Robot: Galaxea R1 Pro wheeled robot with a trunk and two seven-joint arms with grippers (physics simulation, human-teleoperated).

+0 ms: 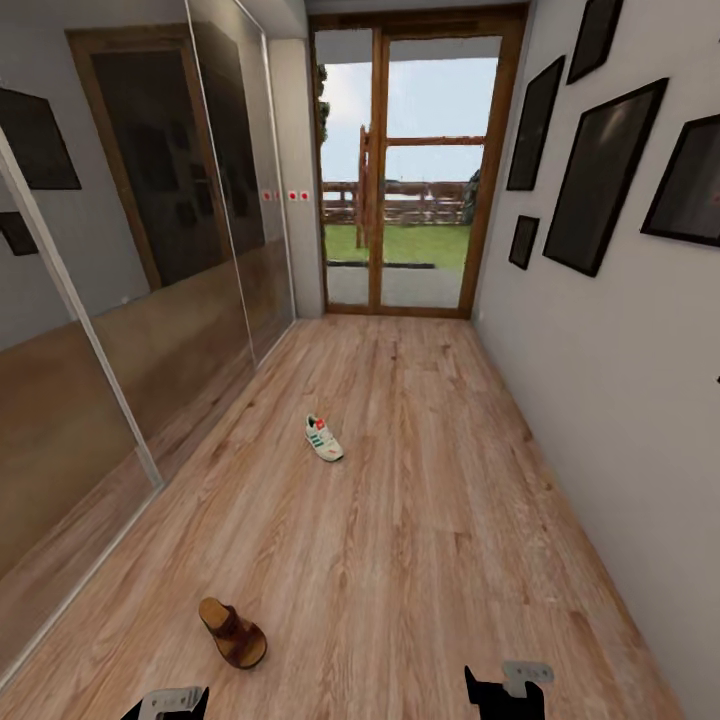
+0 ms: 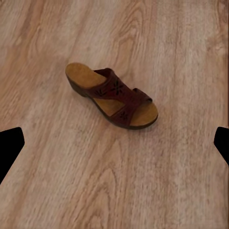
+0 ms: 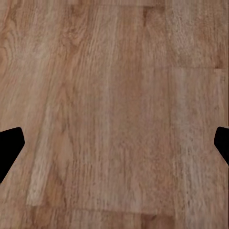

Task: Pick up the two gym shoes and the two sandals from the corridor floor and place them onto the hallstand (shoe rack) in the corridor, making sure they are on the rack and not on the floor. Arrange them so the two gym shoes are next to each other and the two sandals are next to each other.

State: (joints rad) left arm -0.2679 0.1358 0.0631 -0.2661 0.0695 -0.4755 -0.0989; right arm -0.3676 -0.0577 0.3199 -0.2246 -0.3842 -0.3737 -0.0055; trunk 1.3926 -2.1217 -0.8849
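Sandal (image 1: 232, 632): lies alone on the corridor floor (image 1: 420, 520), near-left, just ahead of my left fingers (image 2: 114, 143), so I judge it the first pick.
Gym shoe (image 1: 323, 438): farther, mid-floor.
Left fingers: wide, pointing down at the sandal, apart from it.
Right fingers (image 3: 114, 143): wide, over bare planks.
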